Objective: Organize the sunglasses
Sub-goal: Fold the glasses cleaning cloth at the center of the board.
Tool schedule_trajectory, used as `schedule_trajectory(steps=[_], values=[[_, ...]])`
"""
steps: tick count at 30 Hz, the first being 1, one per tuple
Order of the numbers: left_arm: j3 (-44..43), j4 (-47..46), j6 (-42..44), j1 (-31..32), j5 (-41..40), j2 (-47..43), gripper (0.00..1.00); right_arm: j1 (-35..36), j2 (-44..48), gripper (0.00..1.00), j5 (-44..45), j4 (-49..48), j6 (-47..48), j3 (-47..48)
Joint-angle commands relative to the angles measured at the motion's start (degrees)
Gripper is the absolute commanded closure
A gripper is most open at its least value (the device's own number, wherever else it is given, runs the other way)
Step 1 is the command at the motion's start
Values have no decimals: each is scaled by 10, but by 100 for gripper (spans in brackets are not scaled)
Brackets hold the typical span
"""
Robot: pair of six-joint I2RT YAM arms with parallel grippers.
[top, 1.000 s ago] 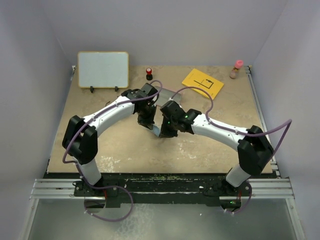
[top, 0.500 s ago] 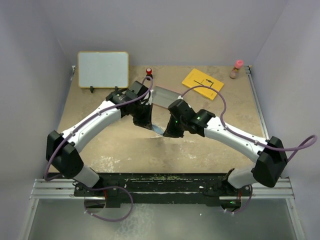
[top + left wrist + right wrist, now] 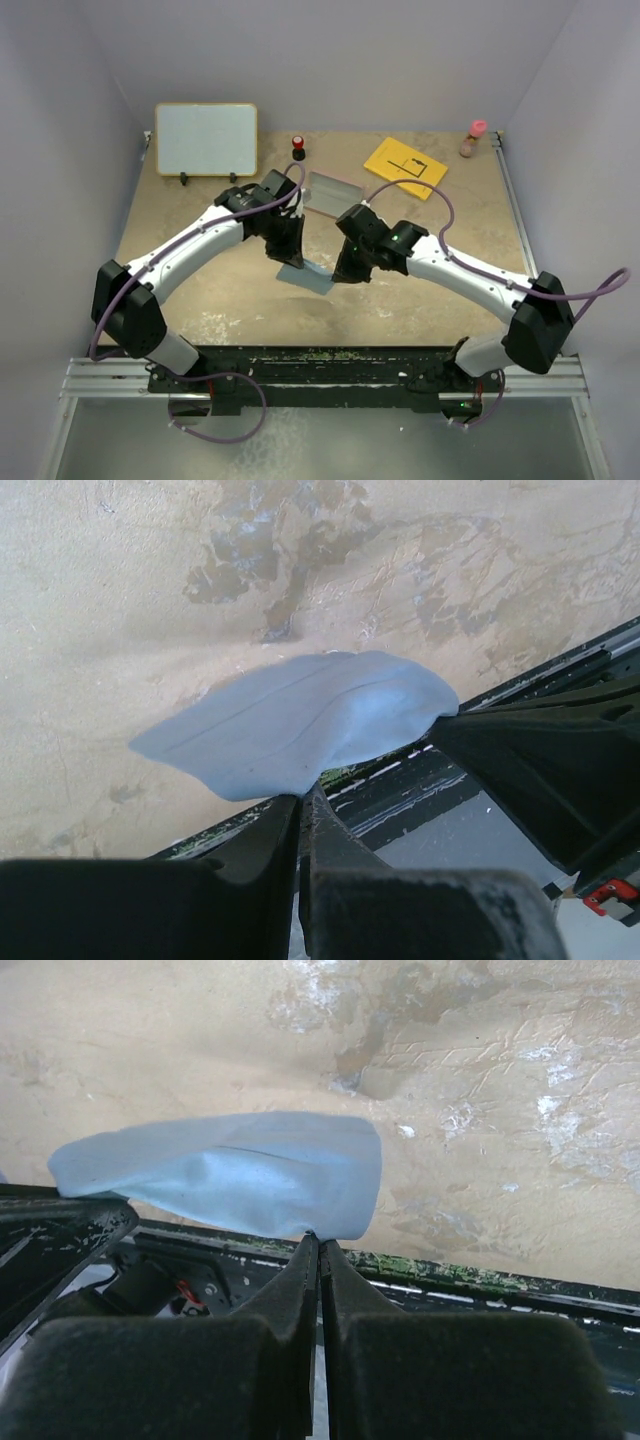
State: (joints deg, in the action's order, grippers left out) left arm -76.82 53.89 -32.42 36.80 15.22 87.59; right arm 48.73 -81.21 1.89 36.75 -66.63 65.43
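Light blue cloth [image 3: 305, 278] stretched out flat over the middle of the table [image 3: 230, 300]. Pale oblong case [image 3: 333, 192] just behind it. Along the back: whiteboard [image 3: 206, 139] at left, small red-topped item [image 3: 298, 147], yellow card [image 3: 405, 167], and pink-capped bottle [image 3: 474, 138] in the far right corner.

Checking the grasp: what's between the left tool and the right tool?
A light blue cloth spans the gap, pinched at one edge by the left tool and at the other by the right tool, as the top and wrist views show.
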Motion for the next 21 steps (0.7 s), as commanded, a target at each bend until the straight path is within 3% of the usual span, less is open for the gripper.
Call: schedule_trajectory(steps=[1, 6, 10, 21], values=[[7, -38, -18, -1, 8, 16, 96, 2, -21, 100, -3, -1, -24, 1], [-4, -74, -16, -8, 8, 83, 96, -8, -96, 100, 38, -1, 12, 41], [-68, -48, 9, -33, 28, 156, 96, -18, -148, 100, 72, -5, 30, 83], [-225, 6, 71, -60, 13, 296, 96, -63, -189, 100, 105, -41, 69, 104]])
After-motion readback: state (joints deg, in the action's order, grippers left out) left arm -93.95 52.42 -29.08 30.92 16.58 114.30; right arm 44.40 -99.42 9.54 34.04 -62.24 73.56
